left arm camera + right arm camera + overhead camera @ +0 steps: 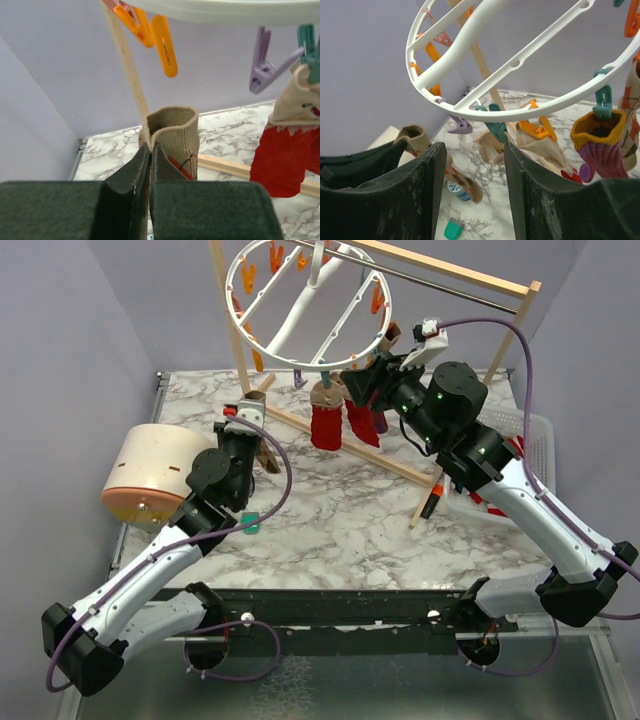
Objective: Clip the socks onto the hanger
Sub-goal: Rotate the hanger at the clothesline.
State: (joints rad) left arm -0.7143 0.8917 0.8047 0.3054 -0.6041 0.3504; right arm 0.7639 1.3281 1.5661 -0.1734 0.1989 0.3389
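While L gripper (150, 148) pinches tan knit argyle sock (175, 131), R gripper (475, 148) jaws gape under round white plastic hanger (545, 102); red sock (280, 160) at 3 o'clock.

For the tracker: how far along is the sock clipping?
Done: two red socks and a purple sock hang clipped on the hanger. In hand: left end effector shut on a brown patterned sock below an orange clip. Left: clip it; right end effector open.

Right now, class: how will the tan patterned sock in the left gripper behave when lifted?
Probably floppy: the tan patterned sock is knit, its cuff curling above the shut left gripper. Likely light: a similar red sock hangs from one small teal clip. Unlikely to slip, given the ribbed fabric.
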